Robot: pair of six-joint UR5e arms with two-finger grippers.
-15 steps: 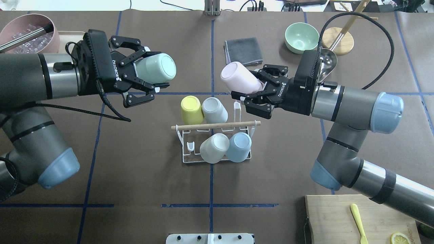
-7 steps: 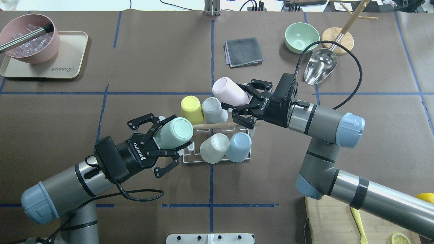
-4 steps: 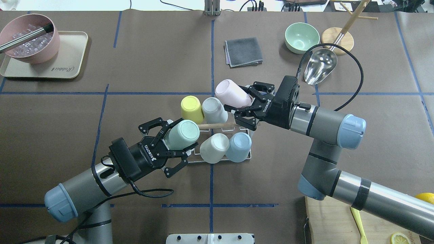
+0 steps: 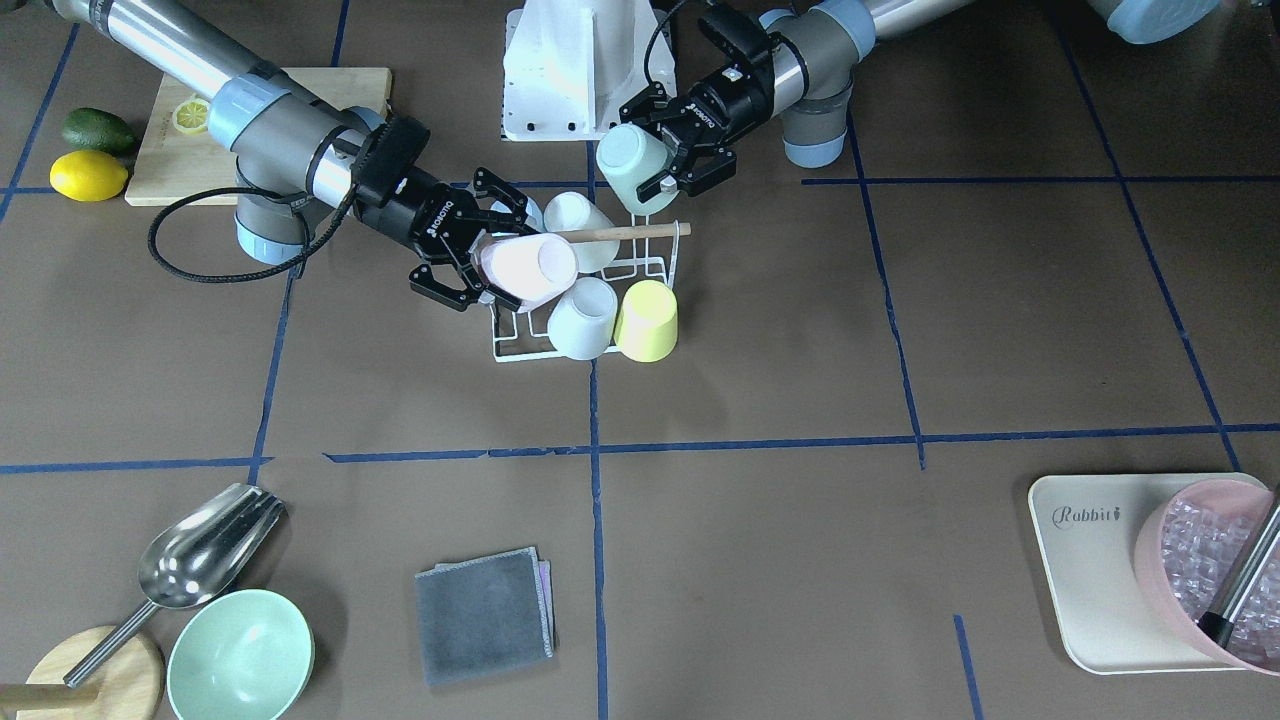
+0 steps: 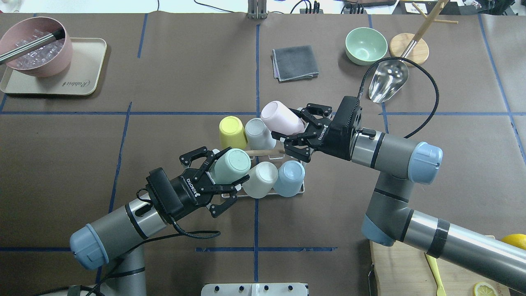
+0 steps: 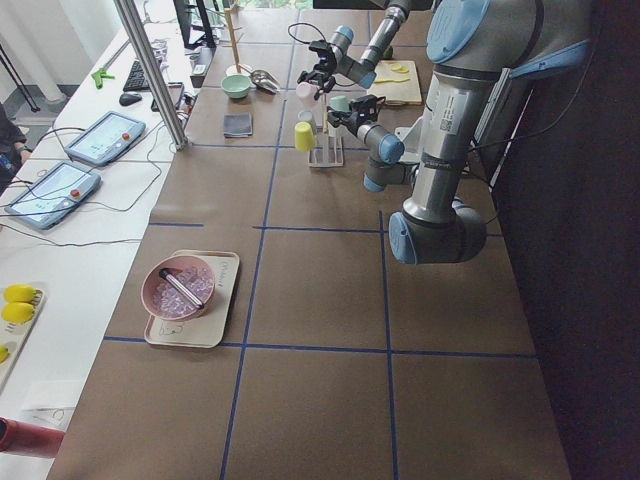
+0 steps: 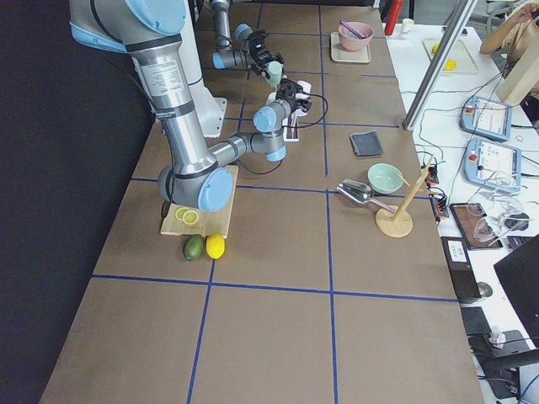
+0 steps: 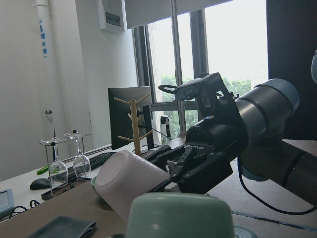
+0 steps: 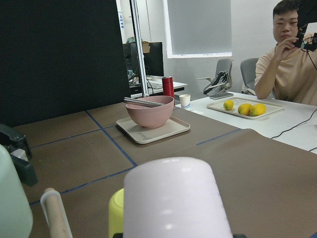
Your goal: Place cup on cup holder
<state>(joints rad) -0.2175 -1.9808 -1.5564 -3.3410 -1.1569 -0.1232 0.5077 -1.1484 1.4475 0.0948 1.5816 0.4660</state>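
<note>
We find the cup holder (image 5: 267, 152) about midway along the bench (image 5: 185, 82), a little nearer the robot's edge than the far one, with its wooden rod handle (image 4: 640, 231) running along the length of the bench. Four cups sit upside down on it: a yellow cup (image 5: 232, 132) and a grey cup (image 5: 259, 133) in the far row, a white cup (image 5: 259, 179) and a blue cup (image 5: 289, 178) in the near row. The left claw (image 5: 226, 169) is clenched on a mint cup (image 5: 233, 162), one finger on each side of its wall, base up and tilted. It holds the cup at the left end of the near row, just beside the white cup. The right claw (image 5: 290, 126) is clamped the same way on a pink cup (image 5: 276, 117), which is also tilted with its base up, at the right end of the far row and close against the grey cup. We cannot tell whether either held cup sits on a prong. At the far left corner of the bench a pink bowl (image 5: 37, 47) rests on a tray (image 5: 82, 82). Along the far edge, toward the right, lie a grey cloth (image 5: 295, 62), a green bowl (image 5: 365, 45) and a metal scoop (image 5: 388, 84).
</note>
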